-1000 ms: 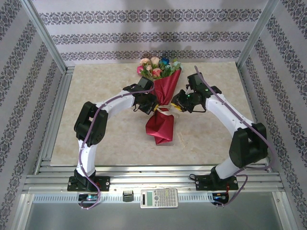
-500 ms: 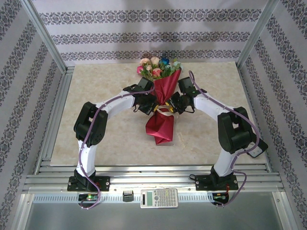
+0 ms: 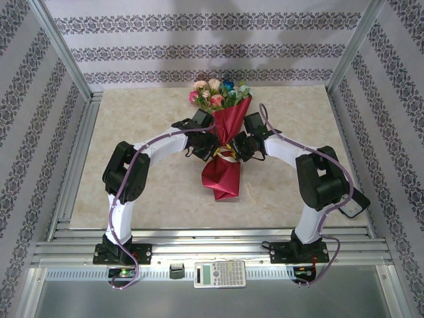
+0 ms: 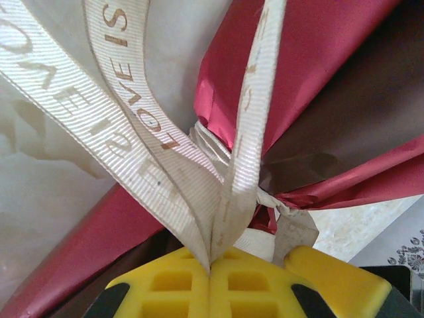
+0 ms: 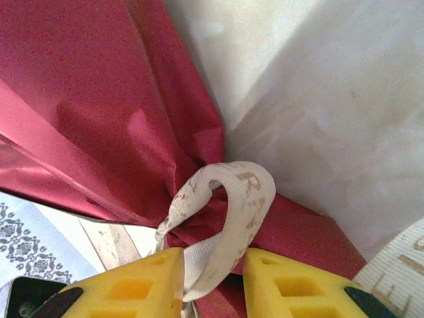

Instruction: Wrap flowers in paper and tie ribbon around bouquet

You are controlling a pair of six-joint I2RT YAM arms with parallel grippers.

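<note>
The bouquet lies on the table with its flowers (image 3: 218,93) at the far end and the red paper (image 3: 224,173) cone pointing toward me. The cream ribbon (image 3: 226,154) circles the cone's narrow waist. My left gripper (image 3: 211,147) sits at the waist's left side, its yellow fingers (image 4: 165,291) shut on gathered ribbon (image 4: 136,149) strands that fan up over the paper (image 4: 318,59). My right gripper (image 3: 234,147) is at the waist's right side. Its gripper (image 5: 212,281) stands open, with a small ribbon loop (image 5: 246,199) between the fingers (image 5: 142,285), against the left one, over creased paper (image 5: 93,99).
The marble tabletop (image 3: 146,192) has free room on both sides of the bouquet. Aluminium frame posts (image 3: 63,53) and patterned walls close in the sides and back. A calculator (image 3: 220,273) rests on the front rail between the arm bases.
My right arm has lowered and folded in, bringing its gripper down to the ribbon knot. The left gripper has kept its hold and barely moved.
</note>
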